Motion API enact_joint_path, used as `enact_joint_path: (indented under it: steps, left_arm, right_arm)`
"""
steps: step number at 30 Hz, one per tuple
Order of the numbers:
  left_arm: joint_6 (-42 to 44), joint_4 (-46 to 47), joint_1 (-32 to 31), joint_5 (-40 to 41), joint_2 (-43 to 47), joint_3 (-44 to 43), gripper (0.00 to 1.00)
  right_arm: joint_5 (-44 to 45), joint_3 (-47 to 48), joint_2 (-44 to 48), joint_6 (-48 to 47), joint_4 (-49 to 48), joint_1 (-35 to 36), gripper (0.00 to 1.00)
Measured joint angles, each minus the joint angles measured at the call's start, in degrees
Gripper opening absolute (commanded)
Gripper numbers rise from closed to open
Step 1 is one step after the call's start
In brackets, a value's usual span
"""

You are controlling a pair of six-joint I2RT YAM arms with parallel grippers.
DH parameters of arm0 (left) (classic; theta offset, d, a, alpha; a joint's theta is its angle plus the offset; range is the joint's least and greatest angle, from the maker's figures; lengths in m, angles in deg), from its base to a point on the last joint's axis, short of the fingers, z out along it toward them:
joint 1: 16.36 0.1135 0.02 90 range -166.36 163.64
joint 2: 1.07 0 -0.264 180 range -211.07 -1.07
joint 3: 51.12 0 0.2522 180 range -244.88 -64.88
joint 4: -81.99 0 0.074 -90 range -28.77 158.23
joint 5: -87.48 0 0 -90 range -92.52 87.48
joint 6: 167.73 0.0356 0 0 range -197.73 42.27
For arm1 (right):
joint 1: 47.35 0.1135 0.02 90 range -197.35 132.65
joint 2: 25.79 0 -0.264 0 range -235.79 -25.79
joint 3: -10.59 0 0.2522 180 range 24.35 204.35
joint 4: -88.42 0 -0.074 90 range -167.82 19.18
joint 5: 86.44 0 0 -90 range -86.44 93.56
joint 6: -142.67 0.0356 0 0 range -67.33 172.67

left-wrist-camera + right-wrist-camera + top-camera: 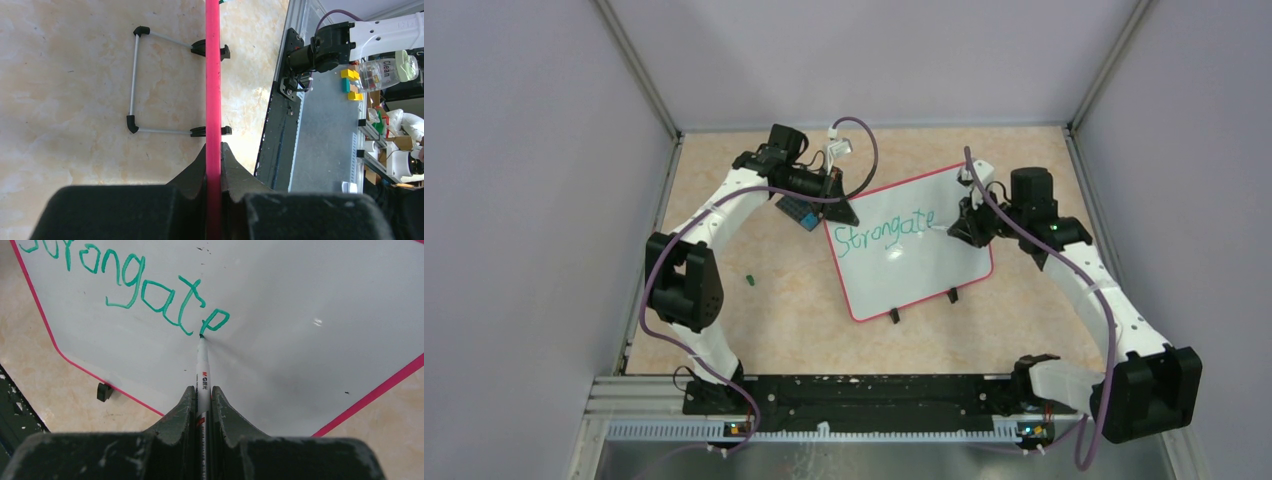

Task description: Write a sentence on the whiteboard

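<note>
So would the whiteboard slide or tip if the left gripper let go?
Probably stiff: the whiteboard looks flat, no visible bow where the marker presses. Likely light and apt to skid or tip: it stands on a thin wire stand, with the left gripper clamped on its rim.

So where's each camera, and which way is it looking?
Top external: high behind the robot, looking down at the table; left arm and right arm show, the whiteboard between them.
Left wrist: on the left arm, looking along the whiteboard's pink rim; the left gripper is shut on it.
Right wrist: on the right arm, looking down the marker at the green writing; the right gripper is shut on the marker.
Shared: top and right wrist both show the writing.
</note>
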Motion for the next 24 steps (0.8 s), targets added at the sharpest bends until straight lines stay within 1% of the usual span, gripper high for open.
enact_joint_path:
  steps: [14,24]
  left_arm:
    - [0.0,0.0,0.0,0.0,0.0,0.0,0.00]
    - [0.2,0.0,0.0,-0.2,0.0,0.0,0.00]
  right_arm:
    - [0.0,0.7,0.1,-0.7,2.0,-1.6,0.00]
    - [-0.4,5.0,0.8,-0.9,2.1,-1.8,0.00]
